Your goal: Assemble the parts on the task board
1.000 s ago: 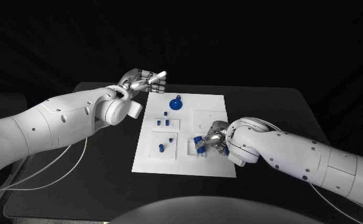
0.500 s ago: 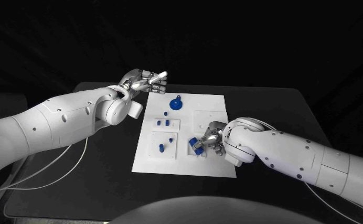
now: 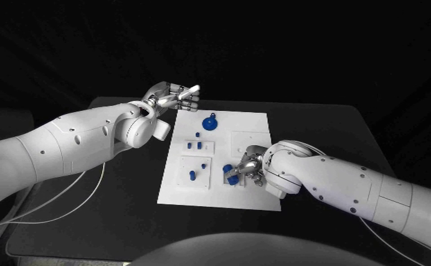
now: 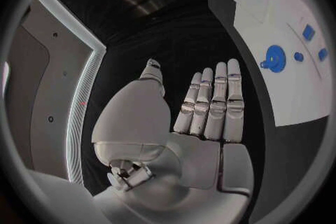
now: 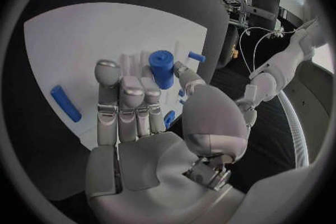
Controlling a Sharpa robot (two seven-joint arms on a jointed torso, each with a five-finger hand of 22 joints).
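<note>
- Head view first, from my left side: the left hand (image 3: 172, 97) hangs over the worktop (image 3: 117, 204) just off the far left corner of the task board (image 3: 256, 123), apart from it. In the left wrist view its fingers (image 4: 210, 106) lie straight and side by side, with nothing in them, so I read it as idle for now.
- Moving right onto the board: a round blue part with a small knob (image 3: 208, 123) sits near the far edge. I judge it may already be placed, though I cannot tell whether it is seated.
- Below it, two small blue pegs (image 3: 193, 146) stand in a raised square. Nearer me, another square carries a blue piece (image 3: 192, 175) and a smaller one just beside it. Whether these are fully home I cannot tell.
- The plain square recess (image 3: 244, 140) on the right half of the board looks unfilled, so I take that as work left.
- Right of centre: the right hand (image 3: 248, 169) is held above the board over its near right block. In the right wrist view a blue cylinder (image 5: 162, 69) stands upright at the fingertips, between thumb and fingers; I judge it pinched, though the contact is not plain.
- Also in that view, a blue rod (image 5: 65, 103) shows on the board beside the hand, and a short blue peg (image 5: 196, 57) stands near the board's edge.
- My estimate: partway through, several parts left.
</note>
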